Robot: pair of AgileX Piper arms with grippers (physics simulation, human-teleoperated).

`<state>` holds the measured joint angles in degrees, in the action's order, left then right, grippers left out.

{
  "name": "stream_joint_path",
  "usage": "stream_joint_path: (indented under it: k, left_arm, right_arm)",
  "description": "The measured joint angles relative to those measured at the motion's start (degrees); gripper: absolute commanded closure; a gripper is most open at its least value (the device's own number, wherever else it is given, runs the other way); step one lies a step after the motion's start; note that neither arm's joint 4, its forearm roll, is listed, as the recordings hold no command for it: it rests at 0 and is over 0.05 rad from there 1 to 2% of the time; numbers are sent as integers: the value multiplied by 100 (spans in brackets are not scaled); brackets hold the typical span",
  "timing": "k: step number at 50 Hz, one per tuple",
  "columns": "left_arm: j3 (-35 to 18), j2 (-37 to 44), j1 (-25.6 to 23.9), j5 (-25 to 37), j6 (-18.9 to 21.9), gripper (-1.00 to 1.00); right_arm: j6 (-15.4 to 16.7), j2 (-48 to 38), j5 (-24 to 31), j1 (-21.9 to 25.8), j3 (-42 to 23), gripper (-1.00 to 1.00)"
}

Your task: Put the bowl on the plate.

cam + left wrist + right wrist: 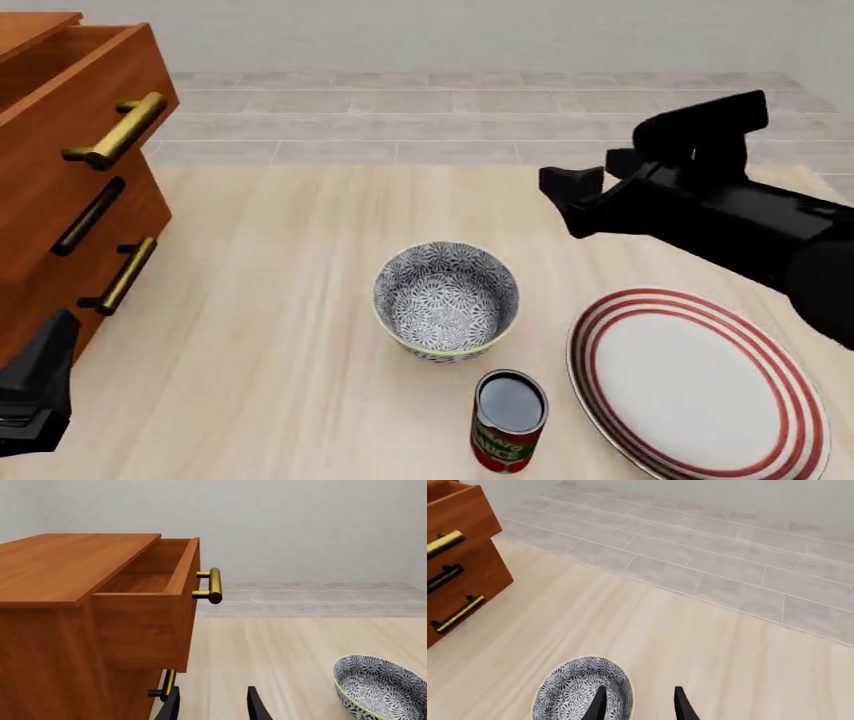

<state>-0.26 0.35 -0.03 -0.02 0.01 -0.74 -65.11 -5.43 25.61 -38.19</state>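
Table (267, 300) is light wood w/ pale grain; beyond its far edge a grey tiled floor (467, 110) in long rectangular tiles runs to a plain off-white wall (300, 525). Reddish-brown wooden drawer unit (60, 630) stands on the table at front view's left: top drawer (157, 580) pulled out and open, the two drawers (94, 250) under it closed. Brass bar handle (118, 130) on each front, lower ones look darker in shade; lighting flat and even, soft shadows only.

Wooden drawer cabinet (74, 170), red-labelled can (509, 421)
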Motion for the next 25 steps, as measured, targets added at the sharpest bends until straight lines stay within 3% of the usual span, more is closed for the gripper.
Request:
stream_joint_path:
  k: [25]
  left_arm:
    - [0, 0, 0, 0, 0, -100]
  right_arm:
    - [-357, -1176, 752, 284, -681, -100]
